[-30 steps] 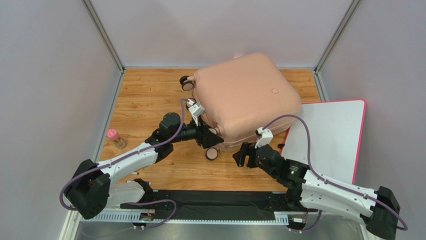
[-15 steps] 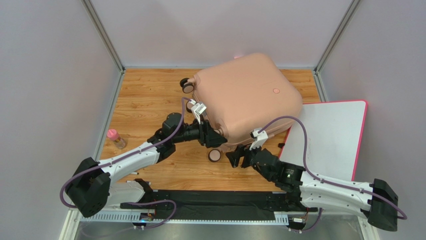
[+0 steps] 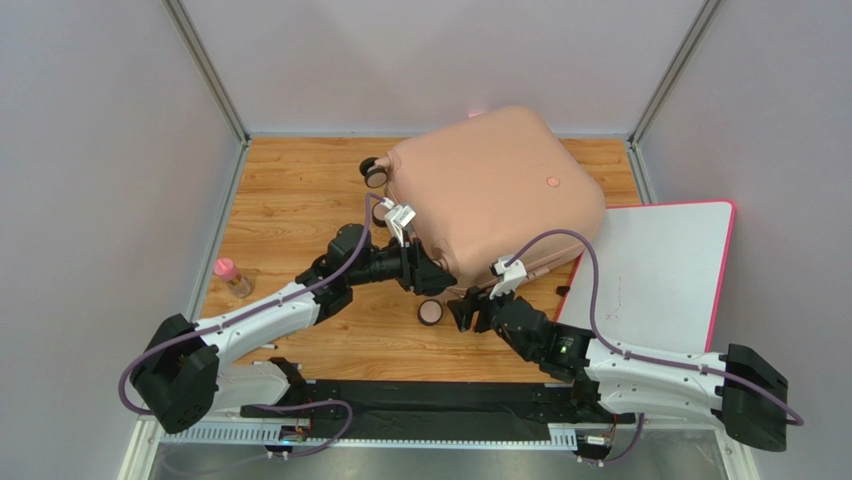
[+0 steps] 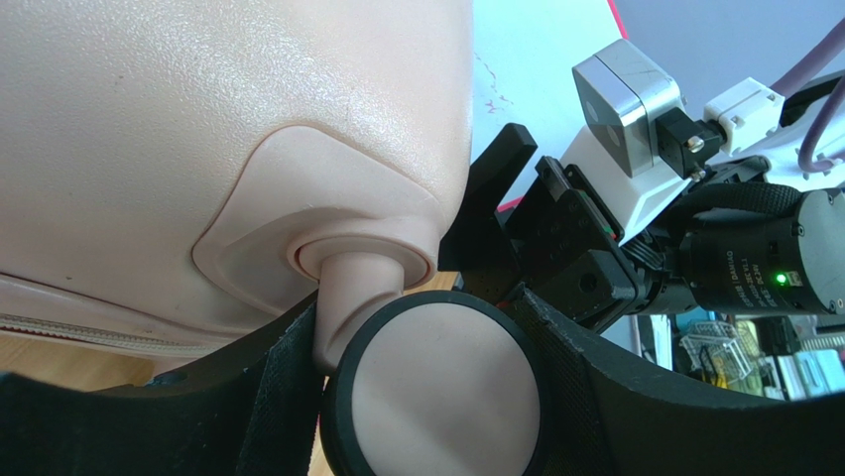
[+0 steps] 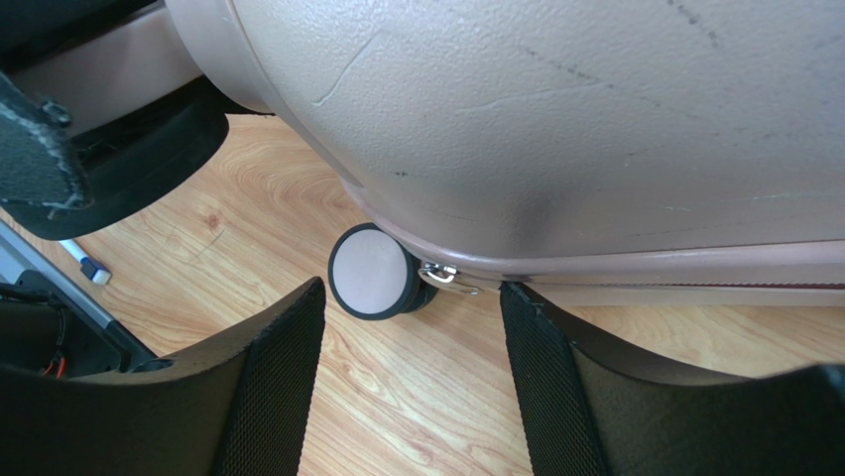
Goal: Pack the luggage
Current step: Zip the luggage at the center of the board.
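Seen from above, the luggage [image 3: 490, 190], a pale pink hard-shell suitcase, lies closed and flat at the far middle of a wooden table [image 3: 290, 200], with a small round emblem [image 3: 552, 182] on its upper shell. Its right near corner meets the far left corner of a flat white board [image 3: 670, 270] with a pink rim, which lies at the right. Its far wheel [image 3: 375, 173] sticks out at the far left corner and its near wheel [image 3: 431, 312] at the near left corner. The left gripper [image 3: 432, 276] is against the suitcase's near left corner, just beyond the near wheel. In its wrist view its fingers [image 4: 288, 397] stand apart with a caster wheel [image 4: 436, 397] showing between them; whether they grasp it cannot be told. The right gripper [image 3: 468, 310] is just right of the near wheel and released: its fingers [image 5: 268, 397] are spread with only bare wood between them, the wheel and a metal zip pull [image 5: 446, 275] just beyond. A small pink-capped bottle [image 3: 232, 277] stands near the table's left edge.
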Controlling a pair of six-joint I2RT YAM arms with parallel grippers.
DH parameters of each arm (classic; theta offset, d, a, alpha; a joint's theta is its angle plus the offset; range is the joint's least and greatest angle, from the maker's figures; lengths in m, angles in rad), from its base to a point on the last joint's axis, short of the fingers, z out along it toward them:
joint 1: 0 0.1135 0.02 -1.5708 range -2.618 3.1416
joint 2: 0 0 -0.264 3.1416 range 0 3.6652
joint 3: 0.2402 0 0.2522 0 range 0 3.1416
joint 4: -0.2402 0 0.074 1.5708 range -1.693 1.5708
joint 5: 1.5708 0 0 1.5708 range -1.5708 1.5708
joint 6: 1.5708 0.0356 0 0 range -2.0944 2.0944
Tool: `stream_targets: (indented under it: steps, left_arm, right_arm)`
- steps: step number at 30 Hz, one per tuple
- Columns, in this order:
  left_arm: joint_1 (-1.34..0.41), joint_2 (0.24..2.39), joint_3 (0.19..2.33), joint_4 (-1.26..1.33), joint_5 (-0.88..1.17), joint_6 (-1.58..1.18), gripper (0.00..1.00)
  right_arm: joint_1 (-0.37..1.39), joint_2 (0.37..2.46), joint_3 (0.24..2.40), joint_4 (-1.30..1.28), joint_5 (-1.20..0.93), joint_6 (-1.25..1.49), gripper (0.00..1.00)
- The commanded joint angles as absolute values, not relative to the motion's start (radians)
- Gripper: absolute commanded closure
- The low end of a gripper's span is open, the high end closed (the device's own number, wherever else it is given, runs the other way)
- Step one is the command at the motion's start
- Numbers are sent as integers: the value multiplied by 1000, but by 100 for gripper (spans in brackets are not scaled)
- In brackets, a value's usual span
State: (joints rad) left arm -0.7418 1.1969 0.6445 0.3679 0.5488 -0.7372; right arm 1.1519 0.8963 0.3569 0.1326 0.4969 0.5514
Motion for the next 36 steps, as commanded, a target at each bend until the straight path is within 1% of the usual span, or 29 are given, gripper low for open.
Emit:
stream_targets:
  steps: [1,7,10,15,25,31,36]
  left_arm:
    - [-796,1157,739,523,687,-767,100]
    - [-795,1149,753,511,680,-765,100]
    - [-795,1150,762,488,678,-749,100]
    - [-796,1149,767,459,667,-732,100]
    - [-796,1129,764,459,672,-747,100]
    - [-802,1121,764,459,670,-756,100]
    - [-815,1127,773,459,664,-758,100]
  right_arm:
    - [1152,948,348,235,502,551,34]
    - [1161,999,368,232,508,575,39]
    - [1183,1003,371,218,535,597,40]
    - [1242,989,387,147,601,626,40]
    - [1244,928,382,114,670,574,39]
    - [1243,913,371,143,689,540,38]
    - [1243,951,380,166,675,546,39]
